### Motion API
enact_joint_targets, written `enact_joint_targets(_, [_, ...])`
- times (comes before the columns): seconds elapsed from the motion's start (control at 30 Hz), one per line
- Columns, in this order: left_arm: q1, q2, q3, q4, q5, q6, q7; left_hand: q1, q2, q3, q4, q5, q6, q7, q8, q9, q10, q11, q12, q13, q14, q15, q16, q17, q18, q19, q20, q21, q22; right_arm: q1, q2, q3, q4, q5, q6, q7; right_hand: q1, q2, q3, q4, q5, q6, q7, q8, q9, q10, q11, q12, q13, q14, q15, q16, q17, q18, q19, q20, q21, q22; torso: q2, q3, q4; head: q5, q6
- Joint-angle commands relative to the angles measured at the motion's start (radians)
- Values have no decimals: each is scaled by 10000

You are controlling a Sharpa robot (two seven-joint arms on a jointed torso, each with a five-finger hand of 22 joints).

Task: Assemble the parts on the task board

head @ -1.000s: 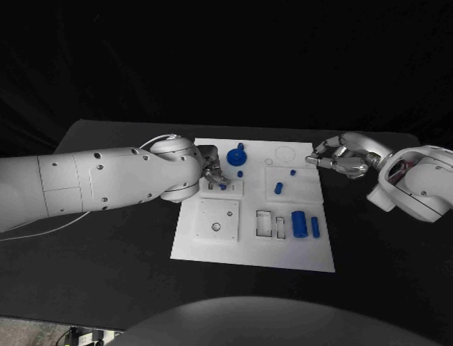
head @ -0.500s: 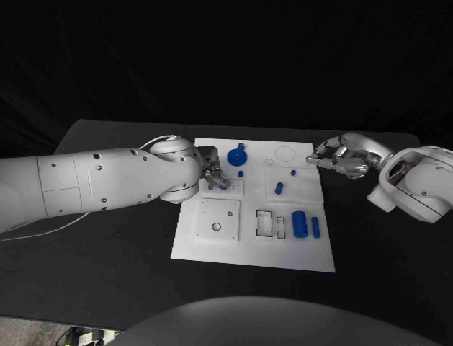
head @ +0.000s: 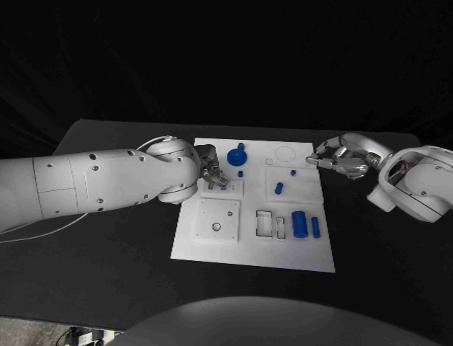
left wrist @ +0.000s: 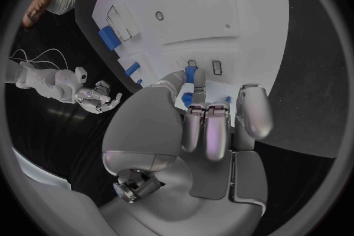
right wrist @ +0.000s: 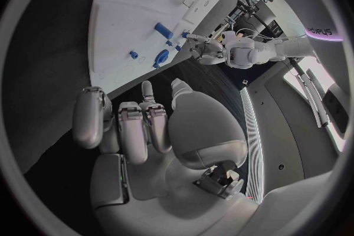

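The white task board [head: 256, 216] is lying at the middle of the black desk [head: 101, 267]. The left hand [head: 212, 173] is hovering over the board's upper left part, its fingers [left wrist: 193, 78] pinching a small blue part [left wrist: 190, 74] above a pair of slots. The right hand [head: 335, 158] is hovering near the board's upper right edge, fingers [right wrist: 133, 124] curled together, holding nothing. Other blue parts [head: 304, 224] are lying on the board, outside its recesses.
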Motion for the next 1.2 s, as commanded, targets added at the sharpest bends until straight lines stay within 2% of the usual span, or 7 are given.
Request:
enact_joint_targets(0.03, [-3, -32, 6, 49, 104, -377, 133, 131, -11, 355, -256, 150, 87, -89, 63, 222, 936, -98, -33, 2456, 1038, -74, 25, 2633, 40, 66, -16, -3, 153, -10, 17, -1, -13, -76, 149, -29, 136, 18, -5, -14, -1, -61, -20, -41, -15, 1040, 51, 38, 2632, 1043, 80, 35, 2629, 100, -70, -9, -46, 1682, -6, 4, 3, 5, 2])
enact_joint_targets(0.27, [29, -117, 24, 140, 301, -79, 170, 156, -16, 411, -260, 196, 108, -88, 95, 246, 928, -99, -44, 2443, 1038, -76, 25, 2633, 42, 63, -17, -12, 152, -15, 50, -1, -44, -73, 162, -34, 136, 18, -5, -14, -1, -61, -20, -41, -15, 1040, 51, 38, 2632, 1043, 80, 35, 2629, 100, -70, -9, -46, 1682, -12, 8, 1, 24, 2])
enact_joint_targets(0.37, [81, -131, 40, 134, 549, 358, 160, 181, -13, 461, -265, 227, 122, -87, 119, 262, 930, -98, -43, 2444, 1038, -76, 25, 2633, 40, 68, -17, -11, 160, -16, 63, -1, -50, -71, 163, -34, 138, 20, -4, -14, -2, -61, -20, -41, -15, 1040, 52, 38, 2632, 1043, 80, 35, 2629, 101, -72, -8, -49, 1681, -8, 6, -6, 19, 2])
enact_joint_targets(0.67, [441, -36, 79, -115, 923, 2224, -17, 217, -185, 832, -291, 829, 68, -50, 329, 463, 977, -80, 20, 2521, 1038, -67, 25, 2633, 27, 118, -16, 10, 246, -18, 48, -1, -46, -49, 171, -45, 142, 27, 0, -13, -2, -60, -19, -41, -16, 1040, 54, 38, 2632, 1043, 81, 35, 2629, 103, -80, -8, -59, 1678, -4, 7, -8, 8, 2])
enact_joint_targets(0.8, [570, 115, 86, -339, 964, 2755, -78, 198, -203, 917, -289, 955, 31, -43, 383, 522, 1003, -75, 56, 2564, 1038, -67, 25, 2633, 19, 148, -15, 35, 286, -18, 50, -1, -43, -32, 178, -48, 142, 27, 0, -13, -2, -60, -19, -41, -16, 1040, 54, 38, 2632, 1043, 81, 35, 2629, 103, -80, -8, -59, 1678, -5, 6, -9, 9, 2])
enact_joint_targets(1.0, [641, 410, 102, -708, 1274, 3109, -127, 179, -204, 961, -284, 1010, 17, -42, 415, 554, 996, -74, 45, 2551, 1038, -66, 25, 2633, 19, 151, -15, 33, 291, -19, 49, -1, -32, -24, 190, -51, 151, 33, 5, -14, -3, -59, -17, -42, -17, 1040, 57, 38, 2632, 1043, 83, 35, 2629, 107, -93, -6, -75, 1673, 4, 3, -9, -9, 2])
enact_joint_targets(1.2, [653, 617, 120, -920, 1469, 3000, -121, 160, -198, 982, -273, 1011, 3, -39, 428, 570, 988, -70, 35, 2539, 1038, -64, 25, 2633, 21, 147, -14, 27, 288, -19, 51, -1, -33, -22, 211, -53, 168, 37, 12, -21, -4, -58, -16, -44, -19, 1040, 60, 38, 2632, 1043, 85, 35, 2629, 109, -100, -4, -86, 1669, -1, 7, -5, 13, 2])
